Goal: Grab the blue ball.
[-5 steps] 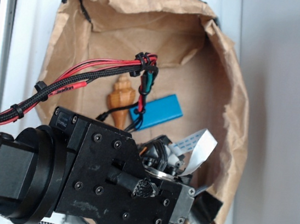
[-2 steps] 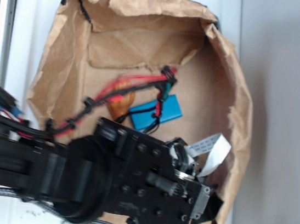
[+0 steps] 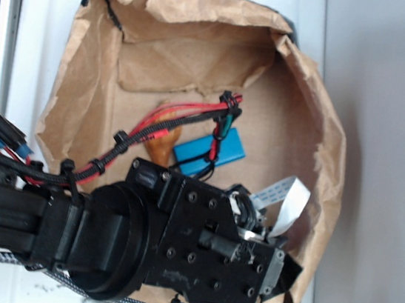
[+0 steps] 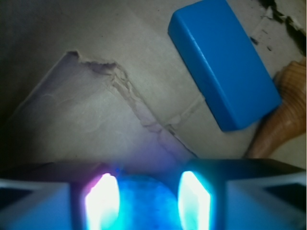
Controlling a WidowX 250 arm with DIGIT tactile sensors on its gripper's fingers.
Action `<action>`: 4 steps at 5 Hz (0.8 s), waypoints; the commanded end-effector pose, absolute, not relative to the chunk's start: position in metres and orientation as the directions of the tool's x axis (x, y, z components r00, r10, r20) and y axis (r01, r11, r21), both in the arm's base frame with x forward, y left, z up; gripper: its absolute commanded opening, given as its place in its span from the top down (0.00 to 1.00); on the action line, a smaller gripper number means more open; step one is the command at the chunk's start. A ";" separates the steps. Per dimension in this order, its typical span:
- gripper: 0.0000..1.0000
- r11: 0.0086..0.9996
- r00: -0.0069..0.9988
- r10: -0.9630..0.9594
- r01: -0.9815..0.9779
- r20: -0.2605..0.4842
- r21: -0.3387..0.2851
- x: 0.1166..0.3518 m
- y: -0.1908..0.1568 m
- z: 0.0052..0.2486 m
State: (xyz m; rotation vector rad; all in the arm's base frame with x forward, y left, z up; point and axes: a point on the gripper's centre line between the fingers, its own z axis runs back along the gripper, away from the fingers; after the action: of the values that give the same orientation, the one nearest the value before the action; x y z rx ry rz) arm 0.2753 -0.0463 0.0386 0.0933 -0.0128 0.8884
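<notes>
No readable writing or brand marks on anything. Arm reaches in from the left, its black wrist housing (image 3: 197,252) low over the brown paper bag (image 3: 299,97), cable bundle (image 3: 169,121) arching above. Claw (image 4: 147,199) points down into the bag; wrist view shows the blue ball (image 4: 144,203) between the two glowing fingers (image 4: 101,201), which sit close on either side. Contact cannot be told. Blue rectangular block (image 4: 223,60) lies ahead and right of the claw, a tan seashell (image 4: 283,120) just beyond it.
</notes>
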 end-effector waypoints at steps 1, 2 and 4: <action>1.00 0.590 0.585 0.805 -0.807 0.103 -0.032 0.271 -0.023 0.093; 1.00 0.574 0.563 0.817 -0.816 0.126 -0.067 0.258 -0.007 0.120; 1.00 0.620 0.605 0.785 -0.768 0.134 -0.160 0.240 0.001 0.154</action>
State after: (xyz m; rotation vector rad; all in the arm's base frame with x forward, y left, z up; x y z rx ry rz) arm 0.2435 -0.0129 0.1441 -0.0790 -0.1627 0.8812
